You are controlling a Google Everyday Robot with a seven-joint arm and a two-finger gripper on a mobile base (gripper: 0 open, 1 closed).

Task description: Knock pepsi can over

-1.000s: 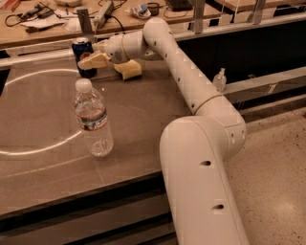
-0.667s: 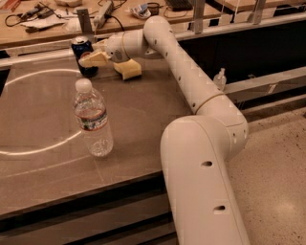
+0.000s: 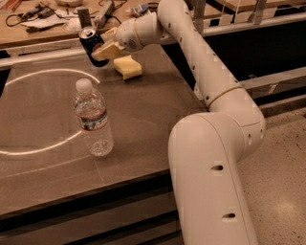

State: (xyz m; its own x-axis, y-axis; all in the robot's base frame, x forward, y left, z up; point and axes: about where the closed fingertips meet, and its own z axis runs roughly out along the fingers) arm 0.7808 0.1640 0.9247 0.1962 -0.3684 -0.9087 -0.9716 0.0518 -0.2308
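The pepsi can (image 3: 90, 42) is a dark-blue can with a silver top, at the far left of the table (image 3: 143, 119). It is tilted, with its top leaning left. My gripper (image 3: 103, 48) reaches in from the right and is closed on the can's right side, its tan fingers (image 3: 109, 49) against the can. The white arm runs from the lower right up and over the table to the gripper.
A clear water bottle (image 3: 93, 119) with a white cap stands upright nearer the front. A yellow sponge (image 3: 127, 66) lies just right of the gripper. A white ring of light (image 3: 28, 148) crosses the tabletop. A cluttered bench (image 3: 43, 14) runs behind the table.
The gripper has moved up and to the right, and the can has gone with it. The can stood upright before and now tilts. Bottle and sponge have not moved.
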